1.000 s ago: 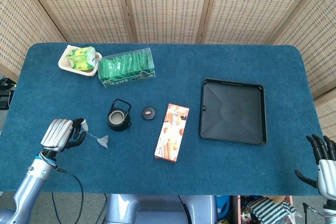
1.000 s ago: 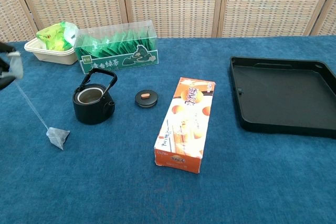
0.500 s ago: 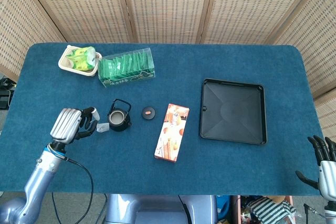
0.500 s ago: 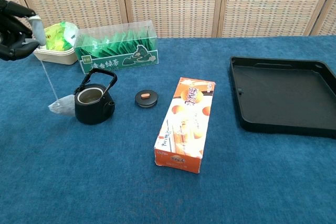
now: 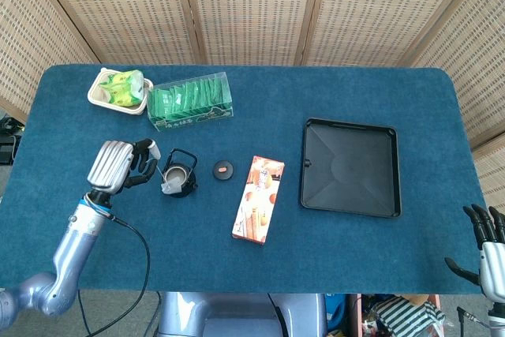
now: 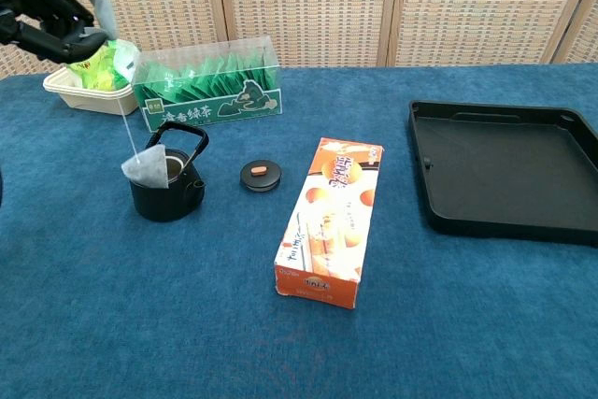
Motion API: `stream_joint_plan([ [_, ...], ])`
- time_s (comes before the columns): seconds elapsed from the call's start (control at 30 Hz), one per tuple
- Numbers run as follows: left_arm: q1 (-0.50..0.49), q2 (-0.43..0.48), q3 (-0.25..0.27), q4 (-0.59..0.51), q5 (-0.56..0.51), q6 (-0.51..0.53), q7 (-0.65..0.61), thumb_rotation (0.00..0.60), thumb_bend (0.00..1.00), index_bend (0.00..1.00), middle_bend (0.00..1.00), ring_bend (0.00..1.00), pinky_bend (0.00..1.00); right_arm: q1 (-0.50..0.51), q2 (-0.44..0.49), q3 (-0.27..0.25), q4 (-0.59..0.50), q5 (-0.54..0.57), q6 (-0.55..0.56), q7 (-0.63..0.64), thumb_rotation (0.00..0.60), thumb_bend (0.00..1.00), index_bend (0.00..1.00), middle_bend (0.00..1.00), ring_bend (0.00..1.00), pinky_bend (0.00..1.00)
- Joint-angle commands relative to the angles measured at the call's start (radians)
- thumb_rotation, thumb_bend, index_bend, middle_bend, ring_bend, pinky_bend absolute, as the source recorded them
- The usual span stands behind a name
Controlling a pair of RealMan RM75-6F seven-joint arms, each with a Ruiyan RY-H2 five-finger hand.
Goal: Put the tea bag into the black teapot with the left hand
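Observation:
My left hand (image 5: 120,166) (image 6: 54,12) hangs above the table just left of the black teapot (image 5: 180,174) (image 6: 170,179) and pinches the paper tag of a tea bag. The tea bag (image 6: 147,165) (image 5: 170,187) dangles on its string at the teapot's left rim, in front of the open mouth. The pot's lid (image 5: 223,169) (image 6: 261,175) lies on the cloth to its right. My right hand (image 5: 488,246) shows at the lower right edge of the head view, fingers spread, holding nothing.
A clear box of green tea packets (image 5: 190,100) (image 6: 207,84) and a white tray with green packets (image 5: 120,89) (image 6: 94,77) stand behind the teapot. An orange snack box (image 5: 259,198) (image 6: 331,220) lies at the centre. A black tray (image 5: 350,166) (image 6: 505,171) sits on the right.
My left hand has risen and moved right toward the teapot. The tea bag has lifted off the cloth and swung from the pot's left side up to its rim.

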Motion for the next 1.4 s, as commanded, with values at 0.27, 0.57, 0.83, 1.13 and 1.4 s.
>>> stream_joint_plan([
  [0.27, -0.055, -0.037, -0.017, 0.043, -0.061, -0.052, 0.046, 0.600, 0.53, 0.71, 0.80, 0.75, 0.69, -0.004, -0.001, 0.000, 0.001, 0.006, -0.001, 0.002, 0.600, 0.02, 0.16, 0.20, 0.01, 0.12],
  [0.57, -0.042, -0.018, 0.046, 0.036, -0.114, -0.099, 0.085, 0.600, 0.53, 0.71, 0.80, 0.75, 0.69, -0.007, -0.001, 0.000, 0.002, 0.010, -0.002, 0.002, 0.600, 0.02, 0.16, 0.20, 0.01, 0.12],
  [0.83, 0.008, 0.032, 0.125, -0.006, -0.103, -0.095, 0.104, 0.600, 0.53, 0.71, 0.80, 0.75, 0.69, -0.004, 0.000, 0.001, -0.001, 0.009, -0.006, -0.003, 0.600, 0.02, 0.16, 0.20, 0.01, 0.12],
  [1.13, 0.061, 0.049, 0.211, -0.034, -0.077, -0.058, 0.193, 0.600, 0.53, 0.71, 0.79, 0.75, 0.69, -0.001, -0.001, 0.001, -0.004, 0.005, -0.008, -0.006, 0.600, 0.02, 0.16, 0.20, 0.01, 0.12],
  [1.4, 0.062, 0.060, 0.245, -0.068, -0.130, -0.088, 0.303, 0.600, 0.53, 0.68, 0.77, 0.74, 0.69, -0.002, 0.000, 0.000, -0.005, 0.005, -0.009, -0.005, 0.600, 0.02, 0.16, 0.20, 0.01, 0.12],
])
